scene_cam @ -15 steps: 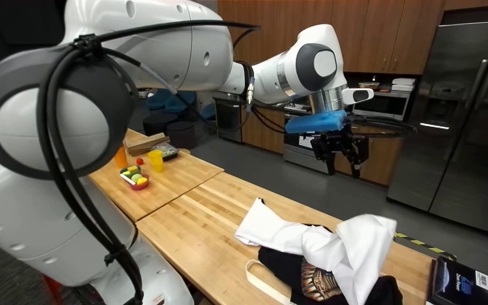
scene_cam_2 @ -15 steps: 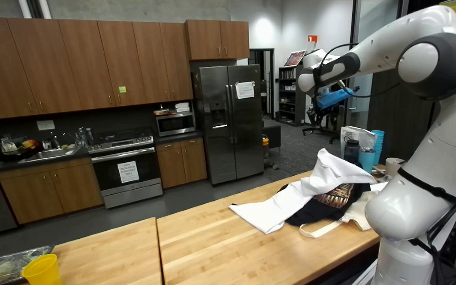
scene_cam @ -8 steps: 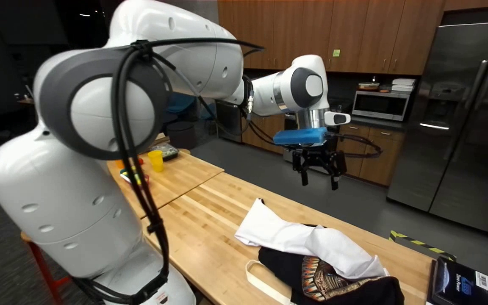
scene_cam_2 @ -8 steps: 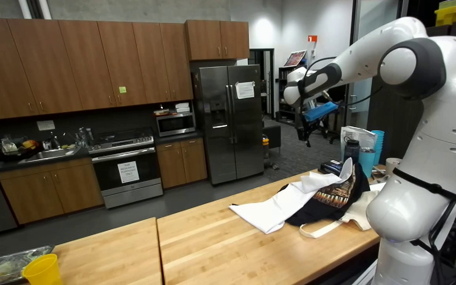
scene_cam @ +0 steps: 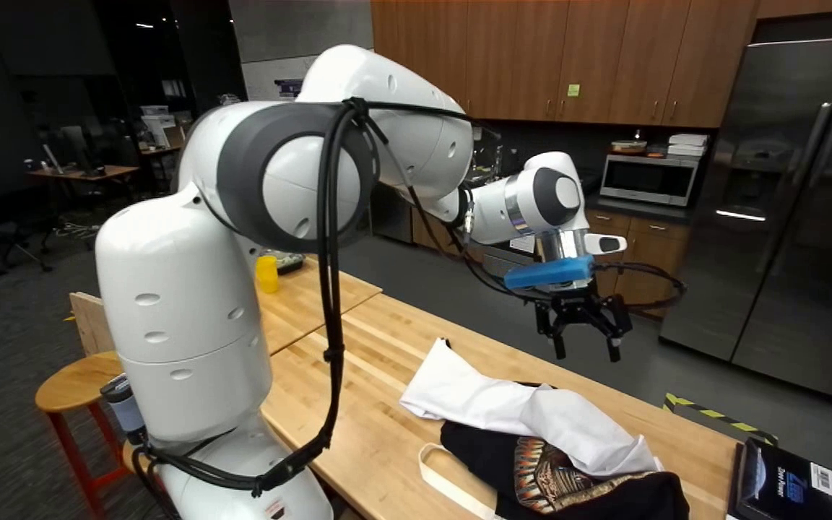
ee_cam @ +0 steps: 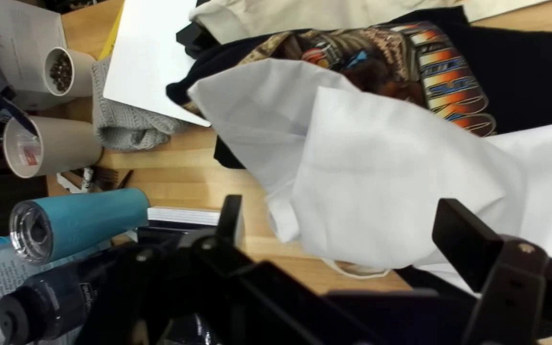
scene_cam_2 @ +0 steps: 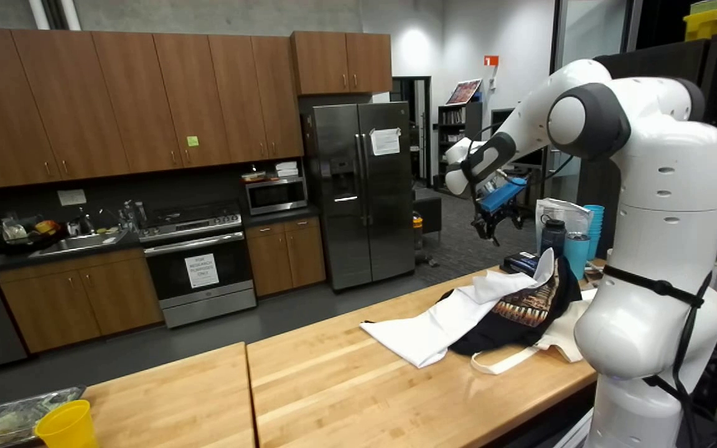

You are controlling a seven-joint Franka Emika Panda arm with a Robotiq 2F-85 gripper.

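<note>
Showing, in an exterior view, the black two-finger gripper (scene_cam: pixel 587 354) spread wide with nothing in its grasp, hanging higher than the white cloth (scene_cam: pixel 517 410) and well apart from it. Showing, in an exterior view, that cloth draped over a black printed garment (scene_cam_2: pixel 492 333) on the wooden table (scene_cam_2: pixel 365 386), near a dark water bottle (scene_cam_2: pixel 552 238) and a teal tumbler (scene_cam_2: pixel 577 254). Revealing, in the wrist view, two likely hazards: toppling water bottle or tumbler through a low sideways swing, and pinching the garment too, because of the overlap. Presenting the cloth as plain, creased and loosely folded, upturned at one end.
</note>
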